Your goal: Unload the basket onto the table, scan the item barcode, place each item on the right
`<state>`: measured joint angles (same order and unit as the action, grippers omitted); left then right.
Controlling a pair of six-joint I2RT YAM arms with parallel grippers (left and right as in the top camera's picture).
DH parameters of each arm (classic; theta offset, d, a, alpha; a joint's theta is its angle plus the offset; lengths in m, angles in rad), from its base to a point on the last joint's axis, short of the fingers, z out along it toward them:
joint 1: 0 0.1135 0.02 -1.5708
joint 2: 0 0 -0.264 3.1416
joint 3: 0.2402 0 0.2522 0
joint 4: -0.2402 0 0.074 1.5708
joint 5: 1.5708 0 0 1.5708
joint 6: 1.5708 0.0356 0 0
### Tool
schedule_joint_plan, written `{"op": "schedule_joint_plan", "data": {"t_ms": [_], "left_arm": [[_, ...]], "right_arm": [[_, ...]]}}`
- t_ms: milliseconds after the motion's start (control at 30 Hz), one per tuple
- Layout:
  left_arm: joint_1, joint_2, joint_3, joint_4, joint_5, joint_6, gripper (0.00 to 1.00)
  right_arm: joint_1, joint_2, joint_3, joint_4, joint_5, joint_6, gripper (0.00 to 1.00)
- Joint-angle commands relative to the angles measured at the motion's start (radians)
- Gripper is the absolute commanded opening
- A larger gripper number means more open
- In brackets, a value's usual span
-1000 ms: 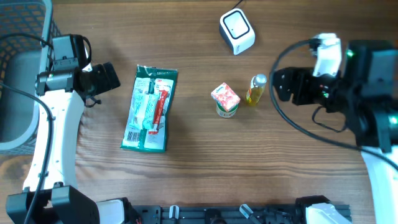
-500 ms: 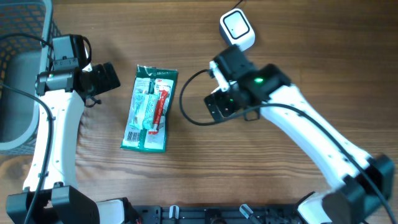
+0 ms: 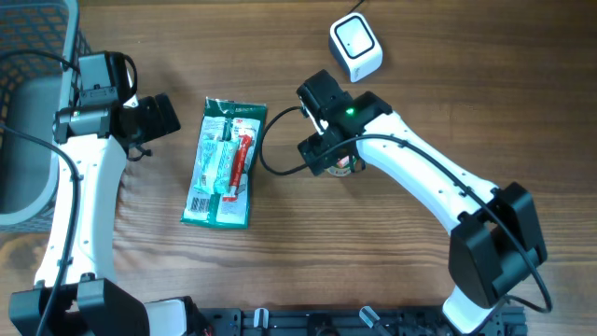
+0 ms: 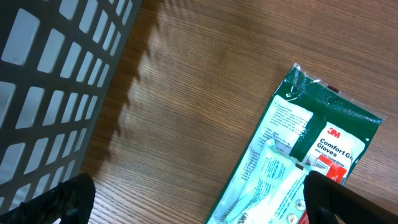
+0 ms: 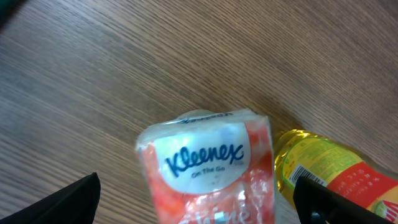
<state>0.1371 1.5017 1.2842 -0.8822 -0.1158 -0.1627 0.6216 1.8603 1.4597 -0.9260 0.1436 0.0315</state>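
A white barcode scanner stands at the back of the table. My right gripper hovers open over the orange-and-white Kleenex tissue pack, which lies between its spread fingers in the right wrist view. A yellow bottle with a barcode label lies just right of the pack. From overhead the arm hides both, apart from a sliver of the pack. My left gripper is open and empty, just left of a green glove packet, whose top end shows in the left wrist view.
A grey mesh basket fills the far left edge, close to the left arm, and its wall shows in the left wrist view. The right arm's cable loops between the glove packet and the tissue pack.
The right arm has swung in from the right side of the table to above the tissue pack and bottle. The left arm and glove packet have not moved.
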Motion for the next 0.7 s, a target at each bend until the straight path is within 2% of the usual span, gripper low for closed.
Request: {"op": "schedule_joint_plan", "data": {"t_ms": [0,300,500,667], "left_arm": [[0.003,0.004,0.000,0.002,-0.009,-0.009,1.00],[0.003,0.004,0.000,0.002,-0.009,-0.009,1.00],[0.003,0.004,0.000,0.002,-0.009,-0.009,1.00],[0.003,0.004,0.000,0.002,-0.009,-0.009,1.00]], "right_arm": [[-0.016,0.044,0.004,-0.005,0.002,-0.009,1.00],[-0.018,0.064,0.004,-0.038,-0.184,0.000,1.00],[-0.018,0.064,0.004,-0.062,-0.200,0.128,1.00],[0.000,0.064,0.004,-0.056,-0.303,0.136,1.00]]}}
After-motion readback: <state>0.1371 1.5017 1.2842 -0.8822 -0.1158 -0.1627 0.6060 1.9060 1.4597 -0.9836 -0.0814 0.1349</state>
